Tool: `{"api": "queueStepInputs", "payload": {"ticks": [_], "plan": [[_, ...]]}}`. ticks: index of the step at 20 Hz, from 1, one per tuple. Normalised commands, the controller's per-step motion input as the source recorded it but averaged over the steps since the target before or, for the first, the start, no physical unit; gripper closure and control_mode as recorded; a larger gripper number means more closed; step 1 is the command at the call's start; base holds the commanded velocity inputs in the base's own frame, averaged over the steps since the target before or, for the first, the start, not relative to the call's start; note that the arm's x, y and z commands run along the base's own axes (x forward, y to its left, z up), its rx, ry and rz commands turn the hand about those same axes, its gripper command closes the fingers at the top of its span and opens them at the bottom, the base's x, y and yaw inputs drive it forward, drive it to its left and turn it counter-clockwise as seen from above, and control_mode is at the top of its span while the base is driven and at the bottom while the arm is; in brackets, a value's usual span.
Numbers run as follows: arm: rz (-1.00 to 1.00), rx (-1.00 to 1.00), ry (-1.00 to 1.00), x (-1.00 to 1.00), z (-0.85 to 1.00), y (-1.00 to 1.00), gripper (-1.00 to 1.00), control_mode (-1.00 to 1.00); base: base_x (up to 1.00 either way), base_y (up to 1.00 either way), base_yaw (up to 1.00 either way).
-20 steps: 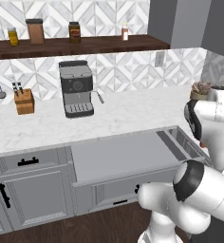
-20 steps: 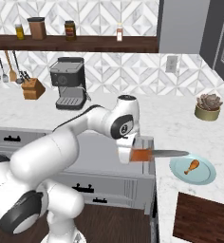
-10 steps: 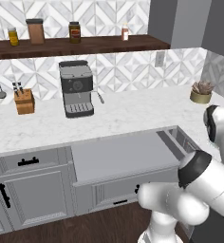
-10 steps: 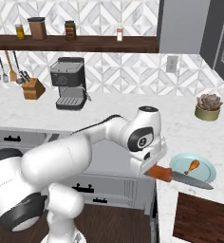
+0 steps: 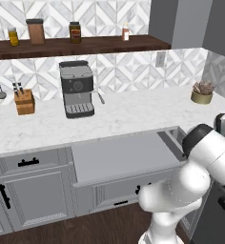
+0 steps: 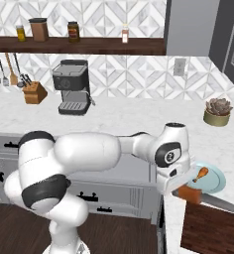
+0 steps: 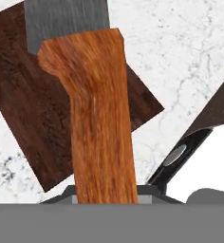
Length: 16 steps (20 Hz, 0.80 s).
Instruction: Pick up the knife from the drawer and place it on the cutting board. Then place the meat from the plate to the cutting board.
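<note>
Jaws clenched on knife with orange-brown wooden handle and long grey blade (image 6: 201,196); two-finger gripper (image 6: 181,190) grasping at handle end. Held aloft just over near edge of dark brown wooden cutting board (image 6: 212,232), not yet touching. Long axis running from jaws outward across board, blade (image 7: 66,21) leading in hand view, board (image 7: 28,114) directly beneath. Probably only a short descent needed before letting go. Small orange-brown drumstick-shaped meat (image 6: 200,174) lying on round pale blue-green plate (image 6: 215,181), just beyond board. Wide shallow grey drawer (image 5: 119,157) standing open.
</note>
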Motion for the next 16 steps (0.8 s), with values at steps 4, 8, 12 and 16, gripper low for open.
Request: {"api": "queueStepInputs", "payload": {"ticks": [4,8,12,16], "plan": [[-0.02,-0.04,0.1,0.06,-0.61,-0.62,1.0,-1.0,0.0,0.0,0.0],[0.01,0.0,0.0,0.0,-0.39,-0.58,1.0,-1.0,0.0,0.0,0.0],[0.03,0.02,0.0,-0.12,-0.08,-0.73,1.0,-1.0,0.0,0.0,0.0],[0.03,0.01,0.0,-0.01,-0.18,-0.59,1.0,-1.0,0.0,0.0,0.0]]}}
